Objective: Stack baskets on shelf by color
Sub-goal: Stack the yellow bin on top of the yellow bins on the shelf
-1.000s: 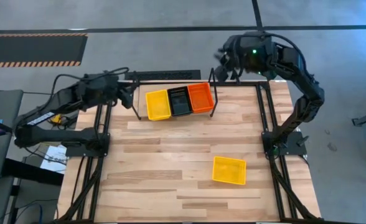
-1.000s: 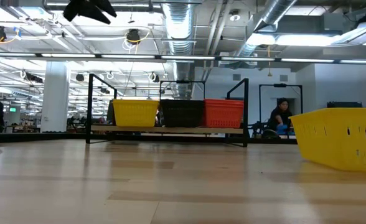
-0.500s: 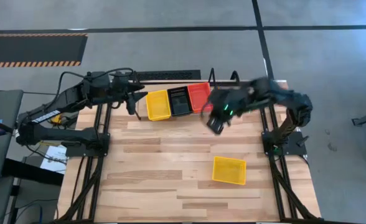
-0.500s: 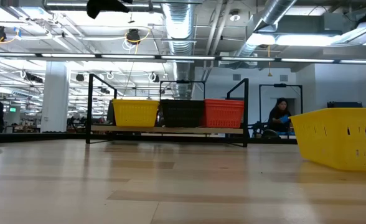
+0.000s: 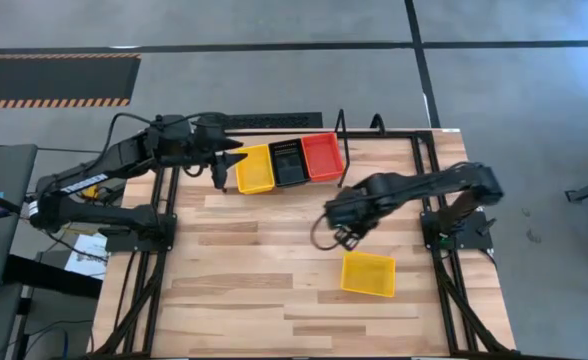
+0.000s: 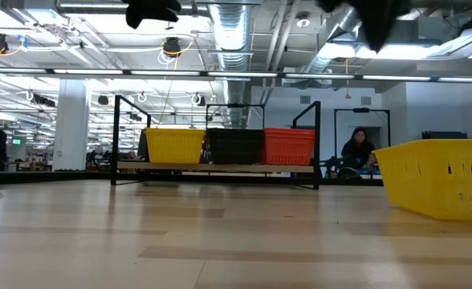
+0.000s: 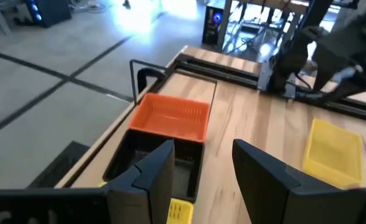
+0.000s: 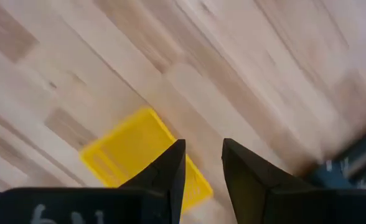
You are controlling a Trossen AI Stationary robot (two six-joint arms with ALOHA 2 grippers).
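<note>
The right claw [image 5: 336, 236] hangs above the bare tabletop [image 5: 254, 270], between the shelf [image 5: 279, 185] at the far edge and a lone yellow basket [image 5: 368, 274] lying flat near the front right. Its two fingers [image 8: 170, 168] stand a little apart with nothing between them, touching nothing; the lone yellow basket [image 8: 130, 152] shows just beyond their tips in the right wrist view.

The left claw [image 5: 226, 158] waits in the air beside the shelf's left end, fingers [image 7: 155, 165] spread and empty.

On the shelf, three stacks sit side by side: yellow [image 5: 254, 168] on the left, black [image 5: 288, 163] in the middle, red-orange [image 5: 323, 157] on the right.
</note>
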